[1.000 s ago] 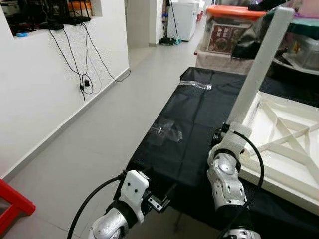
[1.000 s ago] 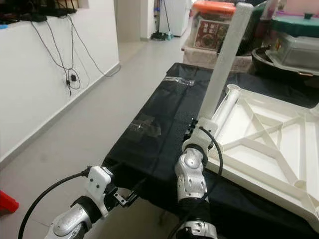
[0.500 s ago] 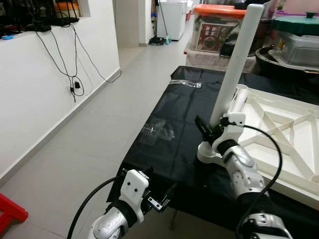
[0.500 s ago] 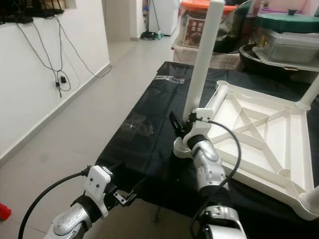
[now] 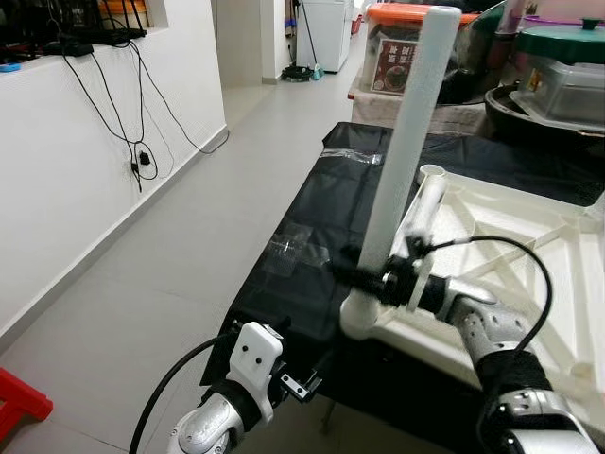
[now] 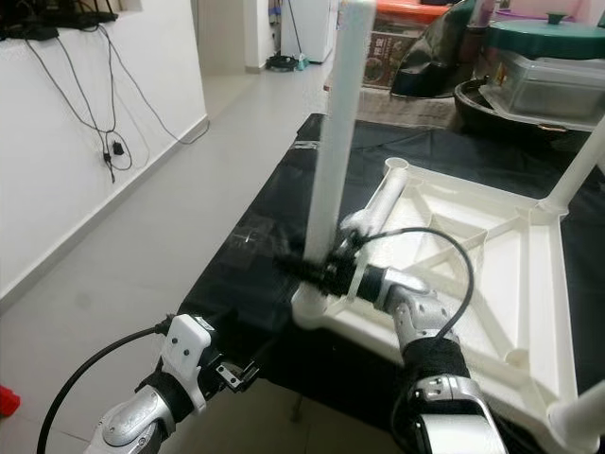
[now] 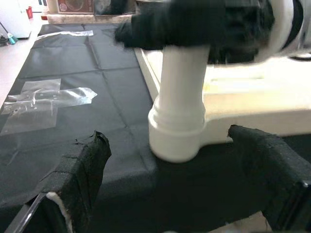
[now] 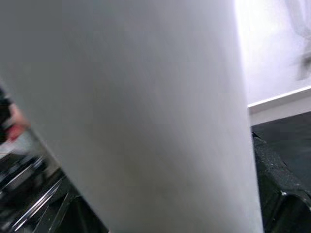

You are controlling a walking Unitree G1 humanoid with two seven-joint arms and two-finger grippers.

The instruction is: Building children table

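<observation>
A white plastic tabletop point(image 5: 515, 236) lies upside down on a black-covered table point(image 5: 312, 236). A long white table leg point(image 5: 406, 142) stands nearly upright in its near left corner socket point(image 7: 177, 141). My right gripper point(image 5: 371, 277) is shut on this leg just above the socket, with the forearm reaching in level over the tabletop. In the right wrist view the leg point(image 8: 146, 111) is pressed close against a black finger point(image 8: 279, 189). My left gripper point(image 5: 298, 386) hangs open at the table's front edge, its fingers point(image 7: 77, 179) spread in front of the socket without touching it.
Another white tube point(image 6: 383, 194) lies along the tabletop's left rim, and more legs point(image 6: 577, 156) stand at its right corners. Clear tape patches point(image 5: 298, 251) stick to the black cover. Storage boxes point(image 5: 416, 47) stand behind. A white wall with hanging cables point(image 5: 142, 123) borders open floor on the left.
The view has shifted. My right forearm has swung round sideways to the right, still gripping the leg low down. The leg now stands straighter. The left arm has kept still.
</observation>
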